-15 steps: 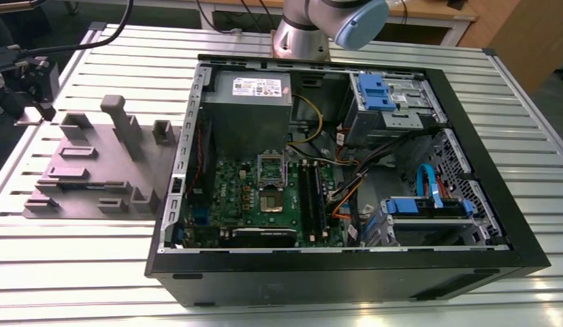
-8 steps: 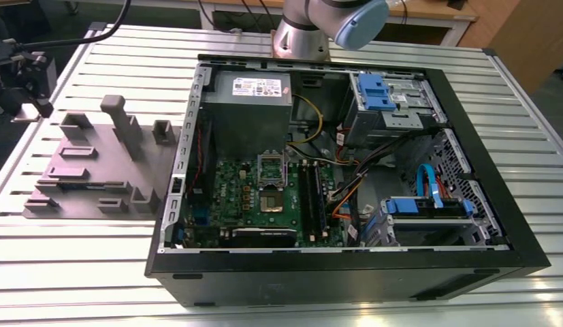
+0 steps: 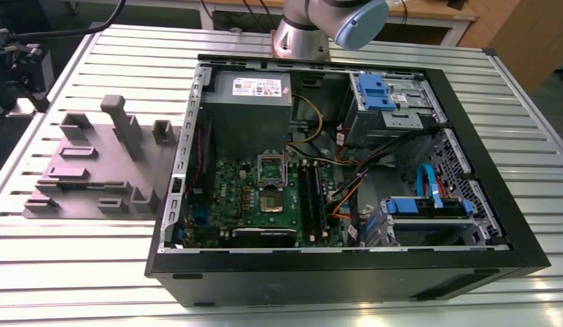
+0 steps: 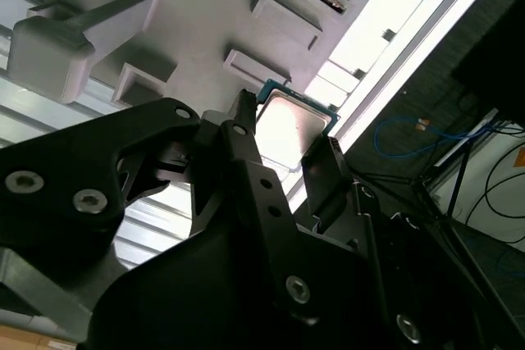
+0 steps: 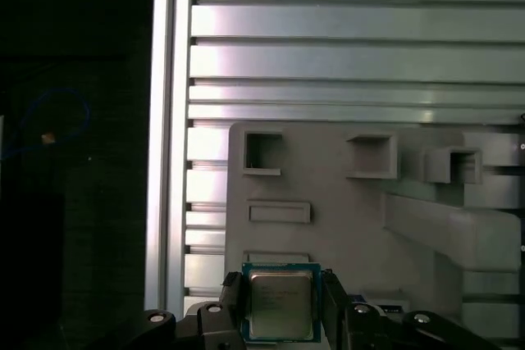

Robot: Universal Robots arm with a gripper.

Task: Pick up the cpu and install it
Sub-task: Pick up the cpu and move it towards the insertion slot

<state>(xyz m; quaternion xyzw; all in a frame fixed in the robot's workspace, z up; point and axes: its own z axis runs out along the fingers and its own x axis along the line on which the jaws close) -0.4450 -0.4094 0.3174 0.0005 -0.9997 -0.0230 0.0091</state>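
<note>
The cpu (image 5: 280, 301), a small square chip with a silvery top and a blue-green rim, sits between my two black fingers in both wrist views. My gripper (image 5: 281, 305) is shut on it, one finger (image 5: 232, 299) against each opposite edge. In the second wrist view the cpu (image 4: 291, 130) shows bright between the same gripper (image 4: 287, 130). It is over the edge of the purple-grey tray (image 5: 344, 219), close to the table's edge. Whether the chip touches the tray I cannot tell. The open computer case (image 3: 499, 225) lies at centre in the exterior view, with its green motherboard (image 3: 229, 187) exposed.
The tray (image 3: 90, 170) with raised blocks lies on the slatted metal table (image 3: 82, 272) at the exterior view's left of the case. The arm's base (image 3: 304, 37) stands behind the case. Cables, blue drive bays (image 3: 376, 92) and a power supply (image 3: 249, 102) crowd the case. Dark floor lies beyond the table edge (image 5: 168, 161).
</note>
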